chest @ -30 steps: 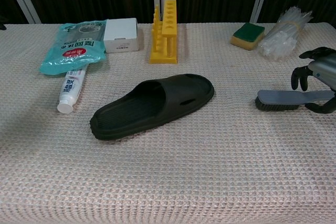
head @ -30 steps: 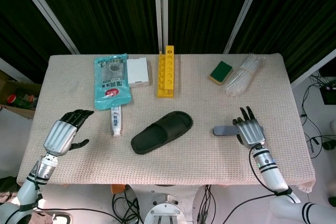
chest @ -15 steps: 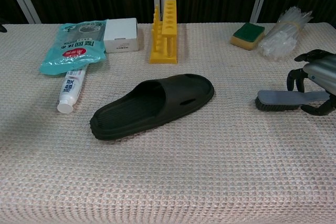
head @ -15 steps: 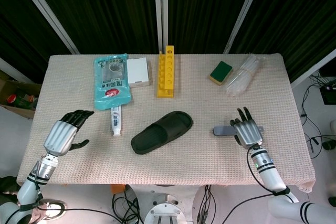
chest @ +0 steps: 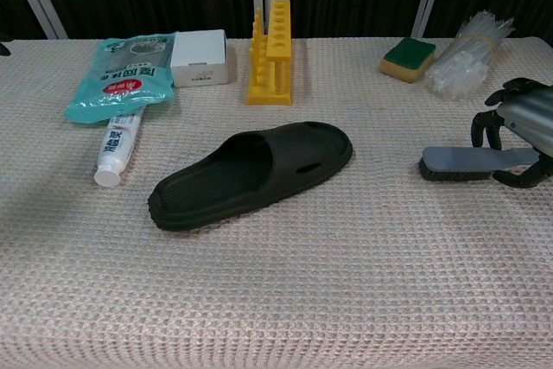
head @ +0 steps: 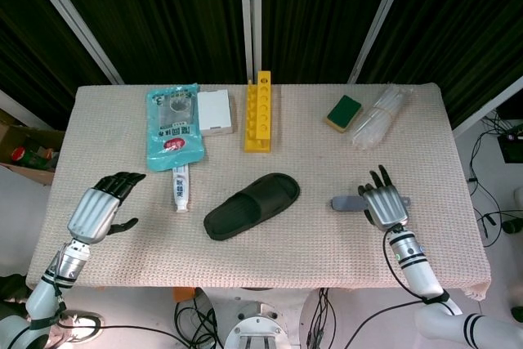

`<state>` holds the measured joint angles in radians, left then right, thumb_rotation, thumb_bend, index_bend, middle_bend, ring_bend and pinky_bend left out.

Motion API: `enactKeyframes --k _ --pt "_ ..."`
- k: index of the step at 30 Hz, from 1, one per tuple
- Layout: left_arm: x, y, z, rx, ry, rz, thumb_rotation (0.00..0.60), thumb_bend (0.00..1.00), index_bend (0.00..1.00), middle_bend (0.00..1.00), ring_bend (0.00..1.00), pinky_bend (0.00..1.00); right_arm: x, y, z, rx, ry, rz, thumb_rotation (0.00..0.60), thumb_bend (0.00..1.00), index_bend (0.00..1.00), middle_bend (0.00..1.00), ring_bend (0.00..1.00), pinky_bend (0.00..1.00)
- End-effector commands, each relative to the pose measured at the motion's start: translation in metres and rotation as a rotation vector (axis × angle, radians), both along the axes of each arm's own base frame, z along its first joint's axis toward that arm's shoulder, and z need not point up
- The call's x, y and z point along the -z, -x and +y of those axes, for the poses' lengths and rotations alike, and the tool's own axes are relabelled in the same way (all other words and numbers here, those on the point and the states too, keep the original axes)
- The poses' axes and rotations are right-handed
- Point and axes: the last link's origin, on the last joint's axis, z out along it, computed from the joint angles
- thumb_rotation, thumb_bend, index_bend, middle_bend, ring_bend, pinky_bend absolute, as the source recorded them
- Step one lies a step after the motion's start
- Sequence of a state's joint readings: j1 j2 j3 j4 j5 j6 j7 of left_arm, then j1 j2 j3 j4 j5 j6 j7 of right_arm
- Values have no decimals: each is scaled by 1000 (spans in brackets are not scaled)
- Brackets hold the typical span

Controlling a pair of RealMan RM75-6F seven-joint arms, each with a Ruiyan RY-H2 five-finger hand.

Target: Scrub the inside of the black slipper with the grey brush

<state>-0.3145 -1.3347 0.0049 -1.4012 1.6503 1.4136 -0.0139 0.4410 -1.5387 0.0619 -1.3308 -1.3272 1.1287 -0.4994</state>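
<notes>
Scrubbing hasn't begun, as far as I can judge. The black slipper [head: 251, 205] lies alone mid-table on the beige waffle cloth, toe toward the right, nothing touching it. The grey brush [chest: 478, 162] is well off to its right, flat on the table [head: 310, 259], bristles down, head pointing at the slipper.

My right robot hand [head: 386, 203] sits over the handle end of that brush. From the chest camera I see its fingers [chest: 485, 126] curled down behind the handle and the thumb hooked in front, bracketing it, but I can't tell whether they've actually clamped on; the brush looks flat on the cloth, not lifted. So I'd call this the grasp stage.

My left robot hand [head: 100, 206] hovers near the left table edge, released, fingers spread, holding nothing, well apart from the slipper. It's out of the chest camera.

What's left, by my reckoning: secure the brush, carry it across, get the bristles inside the slipper's opening and work them. The left hand may need to pin the slipper, since it could skate on this cloth.

Along the back: teal pouch [head: 172, 124], white box [head: 216, 112], green-and-yellow sponge [head: 344, 112], bundle of clear plastic tubes [head: 379, 116]. None in my path.
</notes>
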Motion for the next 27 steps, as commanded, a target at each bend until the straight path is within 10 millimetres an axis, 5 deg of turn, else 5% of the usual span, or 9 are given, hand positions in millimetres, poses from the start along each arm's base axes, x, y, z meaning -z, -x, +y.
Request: enactKeyframes --k 1,7,21,27 --pt "0 0 0 0 1 0 600 46 159 212 192 307 1 0 0 -3 2 -2 600 326 573 584 130 0" --pt "-1 0 -1 1 -1 2 600 46 159 212 192 307 -3 -3 -1 -20 16 -37 600 338 617 617 150 0" --pt "10 -7 -6 65 39 -6 600 83 242 282 248 383 -51 -29 -9 -89 84 -273 600 343 677 662 192 0" --pt "30 -12 -13 129 147 1 600 342 320 335 284 421 -65 -48 -18 -121 111 -324 600 344 683 665 192 0"
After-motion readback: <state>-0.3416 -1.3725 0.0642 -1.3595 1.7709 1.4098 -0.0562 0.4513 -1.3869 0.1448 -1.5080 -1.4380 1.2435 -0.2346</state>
